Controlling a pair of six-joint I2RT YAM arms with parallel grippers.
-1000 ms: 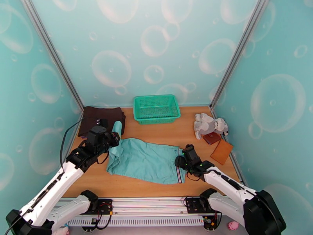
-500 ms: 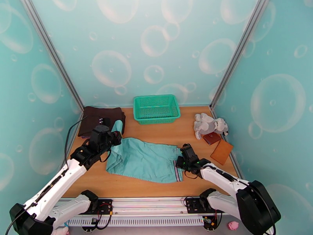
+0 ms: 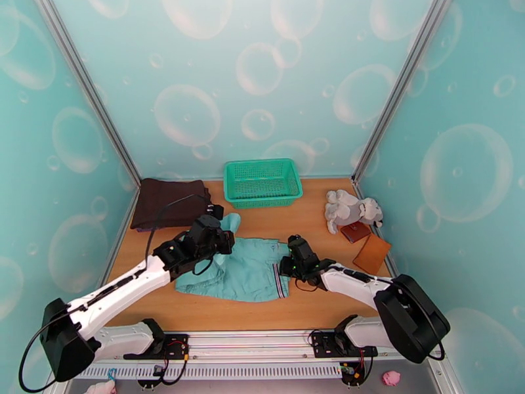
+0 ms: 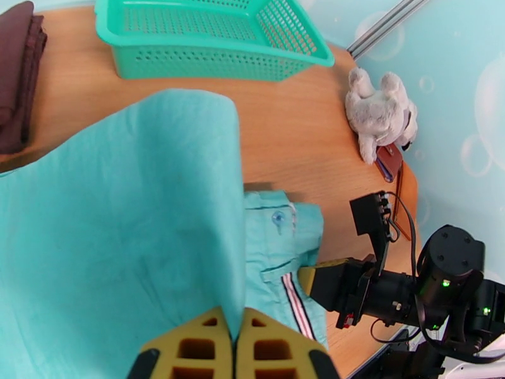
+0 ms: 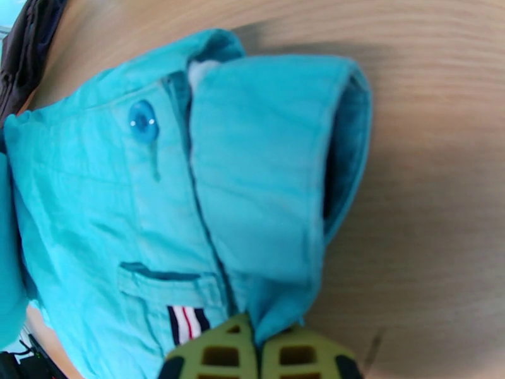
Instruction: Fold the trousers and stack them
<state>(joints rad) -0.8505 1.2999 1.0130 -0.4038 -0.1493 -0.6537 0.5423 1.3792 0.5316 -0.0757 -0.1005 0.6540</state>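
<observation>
Container: the green basket [image 3: 262, 182] stands upright at the far edge of the table [image 3: 216, 315], and its perforated floor shows bare across the interior. The trousers [image 3: 252, 276] lie outside it, mid-table between my two arms, near the basket but apart from it.

My left gripper [image 3: 225, 232] is clamped on a fold of the trouser cloth, which is raised above the rest. My right gripper [image 3: 287, 267] is pinched tight on the waistband end, with a flap of cloth standing up from between the pads.

Obscured: from above, my left arm covers the trousers' left part. In the left wrist view the raised cloth screens much of the table, and the frame's left edge cuts the dark brown folded garment [image 4: 19, 71]. The bottom edge cuts off my left fingers [image 5: 303, 356].

View differences: the right wrist view resolves a button [image 5: 142, 121], a pocket slit [image 5: 158, 273] and the waistband stripes. From above, the button and pocket are too small to tell. The top view takes in a soft toy [image 3: 351, 210] at the table's right edge.
</observation>
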